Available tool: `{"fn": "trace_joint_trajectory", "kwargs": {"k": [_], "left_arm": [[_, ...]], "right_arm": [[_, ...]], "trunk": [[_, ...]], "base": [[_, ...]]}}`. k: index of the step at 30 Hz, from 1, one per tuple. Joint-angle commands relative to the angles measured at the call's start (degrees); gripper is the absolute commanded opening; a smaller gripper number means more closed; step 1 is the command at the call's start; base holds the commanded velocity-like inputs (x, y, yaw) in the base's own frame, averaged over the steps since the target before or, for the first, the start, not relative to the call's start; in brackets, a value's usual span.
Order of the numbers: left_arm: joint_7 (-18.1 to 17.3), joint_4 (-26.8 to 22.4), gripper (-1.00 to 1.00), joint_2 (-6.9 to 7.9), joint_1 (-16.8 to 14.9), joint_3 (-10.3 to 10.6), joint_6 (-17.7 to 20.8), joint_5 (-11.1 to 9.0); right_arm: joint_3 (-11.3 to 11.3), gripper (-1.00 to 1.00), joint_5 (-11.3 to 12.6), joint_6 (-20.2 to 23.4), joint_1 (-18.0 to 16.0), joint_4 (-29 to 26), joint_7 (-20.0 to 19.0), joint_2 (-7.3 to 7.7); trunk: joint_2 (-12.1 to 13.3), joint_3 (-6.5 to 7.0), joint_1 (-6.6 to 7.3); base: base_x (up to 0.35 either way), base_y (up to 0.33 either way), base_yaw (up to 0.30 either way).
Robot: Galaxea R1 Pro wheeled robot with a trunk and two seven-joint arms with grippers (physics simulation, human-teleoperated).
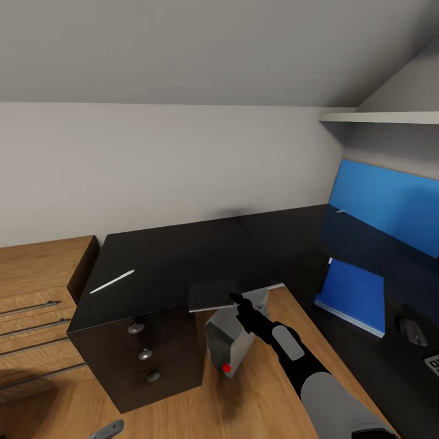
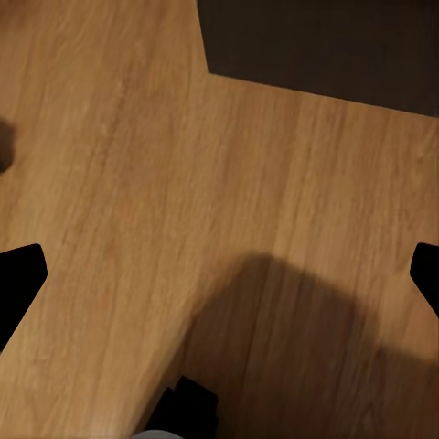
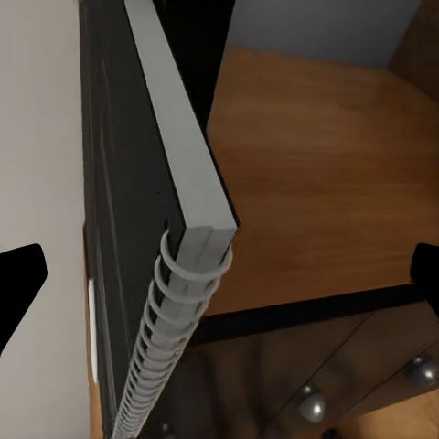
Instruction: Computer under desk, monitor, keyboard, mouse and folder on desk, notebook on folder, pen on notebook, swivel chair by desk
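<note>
A dark grey spiral-bound notebook (image 1: 212,294) sits at the front edge of the glossy black desk (image 1: 171,256), overhanging slightly. My right gripper (image 1: 236,302) is open at its corner. In the right wrist view the notebook (image 3: 183,183) appears edge-on between widely spread fingertips (image 3: 20,279). The white pen (image 1: 111,281) lies on the desk's left part. Below the notebook stands the grey computer (image 1: 230,347). On the right wing lie the blue folder (image 1: 355,294), the mouse (image 1: 413,331) and a keyboard corner (image 1: 433,364). My left gripper (image 1: 107,429) hangs open over the floor (image 2: 137,183). Monitor and swivel chair are out of view.
Dark drawers with round knobs (image 1: 145,353) sit under the desk's left end. A light-wood chest of drawers (image 1: 36,292) stands against them on the left. A large blue panel (image 1: 390,204) leans at the right wall below a white shelf (image 1: 378,116).
</note>
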State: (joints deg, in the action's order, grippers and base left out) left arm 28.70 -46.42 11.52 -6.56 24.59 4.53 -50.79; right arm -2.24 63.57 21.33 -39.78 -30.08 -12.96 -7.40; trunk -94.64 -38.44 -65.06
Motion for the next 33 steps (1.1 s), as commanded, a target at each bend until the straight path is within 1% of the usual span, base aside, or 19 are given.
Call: {"fn": "trace_joint_trajectory", "kwargs": {"k": [1,17,18,30,33], "left_arm": [[0.47,-0.12,1.0,0.08,-0.04,0.28,0.16,-0.19],[0.48,-0.08,1.0,0.08,-0.05,0.28,0.21,-0.44],[0.48,-0.08,1.0,0.08,-0.04,0.3,0.21,-0.44],[0.56,0.07,1.0,0.08,-0.03,0.37,0.21,-0.51],[0.56,0.09,1.0,0.08,-0.03,0.37,0.21,-0.46]], "right_arm": [[-0.05,1.0,0.24,0.12,-0.03,0.01,-0.05,0.01],[-0.2,1.0,0.18,0.12,-0.03,-0.18,-0.12,0.01],[-0.2,-1.0,0.17,0.12,-0.03,-0.2,-0.12,0.01],[-0.22,-1.0,0.15,0.12,-0.03,-0.33,-0.22,0.01],[-0.22,-1.0,0.15,0.12,-0.03,-0.36,-0.38,0.01]], "trunk": [[-0.03,-0.05,-0.02],[-0.03,-0.05,-0.02],[-0.03,-0.05,-0.02],[-0.03,-0.05,-0.02],[1.18,0.48,0.64]], "base": [[0.113,0.0,0.0],[0.04,0.018,0.0],[0.004,0.002,0.0],[0.0,0.0,0.0],[0.0,0.0,0.0]]}}
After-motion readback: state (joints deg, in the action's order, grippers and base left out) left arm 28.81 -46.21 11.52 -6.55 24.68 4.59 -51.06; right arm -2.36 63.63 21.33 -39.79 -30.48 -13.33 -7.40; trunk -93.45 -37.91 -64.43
